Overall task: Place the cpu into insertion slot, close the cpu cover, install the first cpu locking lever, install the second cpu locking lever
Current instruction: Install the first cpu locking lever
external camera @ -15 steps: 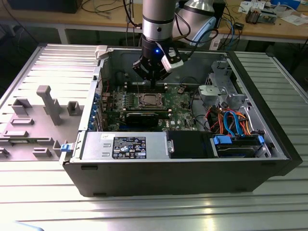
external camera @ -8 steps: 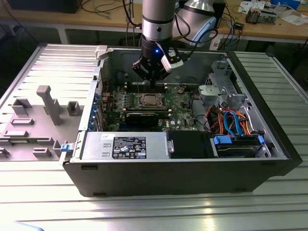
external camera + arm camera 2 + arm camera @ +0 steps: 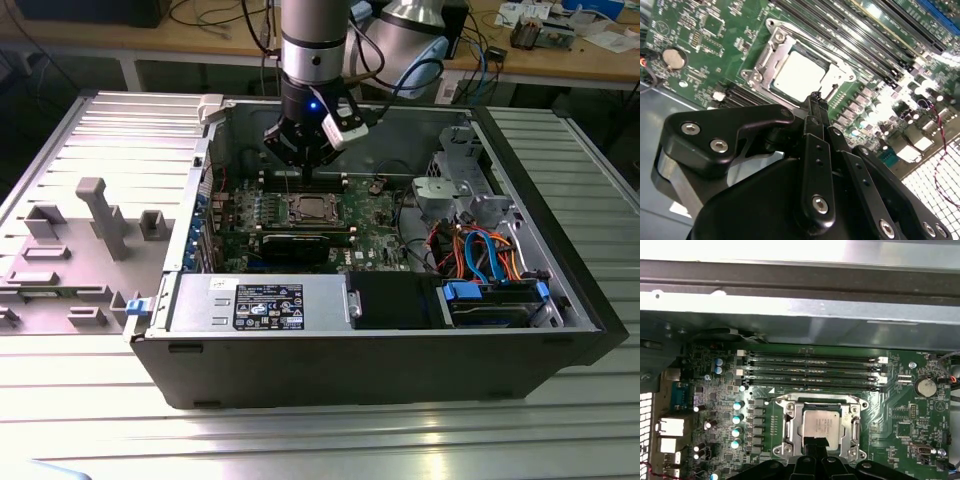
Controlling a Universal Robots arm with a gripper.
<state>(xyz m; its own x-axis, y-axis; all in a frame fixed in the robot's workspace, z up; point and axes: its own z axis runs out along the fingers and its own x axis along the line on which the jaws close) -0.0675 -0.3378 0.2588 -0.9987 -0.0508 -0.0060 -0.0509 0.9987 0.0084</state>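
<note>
Overall: a robot arm [image 3: 312,40] reaches into an open computer case [image 3: 400,370] lying on a ribbed metal table [image 3: 320,440].
Case: it lies on its side, its open face up, near the middle of the table.
Arm: it hangs straight down, wrist vertical, over the far half of the case in the exterior view.
Board: the green circuit board [image 3: 380,215] lies flat on the case floor.
Gripper: the gripper [image 3: 303,165] points down just above the board; in both wrist views its tip [image 3: 815,96] [image 3: 813,445] hovers at one edge of the socket.
Jaws: pressed together, with nothing between them.
Memory slots: the long narrow memory slots [image 3: 810,372] run in a row just beside the socket.
Cover: the cpu cover [image 3: 799,426] [image 3: 771,60] lies flat, framing the chip.
Slot: the insertion slot [image 3: 788,447] sits near the board's middle.
Chip: the cpu [image 3: 308,208] [image 3: 799,75] [image 3: 821,426] sits in the slot, silver side up, showing through the cover's window.
Battery: a coin battery [image 3: 926,386] [image 3: 674,57] lies flat on the board, well apart from the socket.
</note>
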